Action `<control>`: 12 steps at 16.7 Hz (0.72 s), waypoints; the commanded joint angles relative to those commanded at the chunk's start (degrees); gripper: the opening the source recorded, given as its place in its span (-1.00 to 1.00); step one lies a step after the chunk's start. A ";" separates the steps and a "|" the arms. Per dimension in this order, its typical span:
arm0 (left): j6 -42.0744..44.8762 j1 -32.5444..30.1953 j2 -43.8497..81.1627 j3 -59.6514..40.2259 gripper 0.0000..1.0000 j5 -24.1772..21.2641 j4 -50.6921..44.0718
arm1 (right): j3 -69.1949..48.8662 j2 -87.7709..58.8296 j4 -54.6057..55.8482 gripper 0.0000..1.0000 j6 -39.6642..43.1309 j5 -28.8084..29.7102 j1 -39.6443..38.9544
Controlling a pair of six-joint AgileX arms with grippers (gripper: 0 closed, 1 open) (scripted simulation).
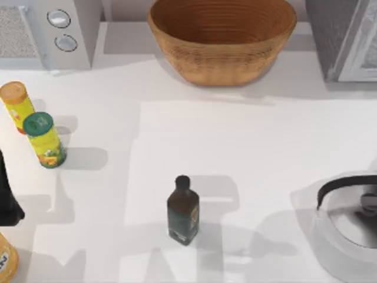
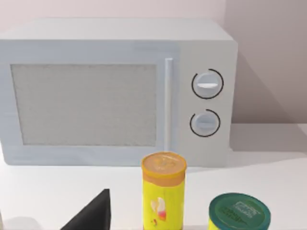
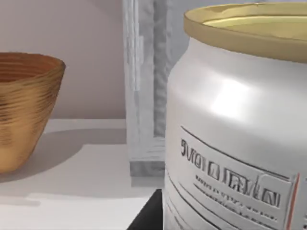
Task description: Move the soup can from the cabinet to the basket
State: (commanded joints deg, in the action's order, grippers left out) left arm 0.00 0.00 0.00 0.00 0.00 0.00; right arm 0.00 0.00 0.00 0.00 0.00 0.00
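**A:** Where is the small silvery-white soup can (image 3: 230, 120) with raised lettering?

**B:** Close in front of the right wrist camera. The white-framed edge of the grey speckled cabinet (image 1: 333, 35) is just behind it. I cannot tell whether it stands inside the cabinet or is held.

**A:** And the jaws on that side?

**B:** I cannot tell. A dark wedge (image 3: 146, 216) shows at the can's foot, nothing more. I'd guess the can looms that large because the right arm is at it for the grasp.

**A:** The left arm (image 1: 9, 194)?

**B:** It is at the left edge of the white desk (image 1: 235, 153), facing the white boxy appliance with two round knobs (image 1: 59, 29). It looks parked. I cannot tell how its jaws stand either.

**A:** Is the way to the round woven wicker basket (image 1: 221, 65) open?

**B:** It sits at the back middle, beside the cabinet, with bare desk between them. The dark glass bottle (image 1: 182, 209) and the two yellow-green lidded jars (image 1: 44, 140) stand well apart from that route. The white kettle with a black handle (image 1: 347, 230) stands nearer, on the right.
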 joint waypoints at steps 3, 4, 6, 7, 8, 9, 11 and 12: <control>0.00 0.00 0.00 0.00 1.00 0.00 0.00 | 0.08 -0.32 -0.08 -1.00 -0.04 0.14 0.13; 0.00 0.00 0.00 0.00 1.00 0.00 0.00 | 0.08 -0.32 -0.08 -1.00 -0.04 0.14 0.13; 0.00 0.00 0.00 0.00 1.00 0.00 0.00 | -1.46 -1.87 0.92 -1.00 0.07 1.01 0.11; 0.00 0.00 0.00 0.00 1.00 0.00 0.00 | -2.99 -3.47 1.83 -1.00 0.18 1.81 0.00; 0.00 0.00 0.00 0.00 1.00 0.00 0.00 | -4.97 -5.62 2.96 -1.00 0.30 2.77 -0.27; 0.00 0.00 0.00 0.00 1.00 0.00 0.00 | -7.34 -8.32 4.26 -1.00 0.40 3.85 -0.75; 0.00 0.00 0.00 0.00 1.00 0.00 0.00 | -13.09 -15.26 7.17 -1.00 0.49 6.14 -2.36; 0.00 0.00 0.00 0.00 1.00 0.00 0.00 | -16.36 -19.54 8.72 -1.00 0.51 7.32 -3.47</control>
State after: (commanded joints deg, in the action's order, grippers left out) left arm 0.00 0.00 0.00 0.00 0.00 0.00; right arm -16.36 -19.54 8.73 0.51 7.33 -3.47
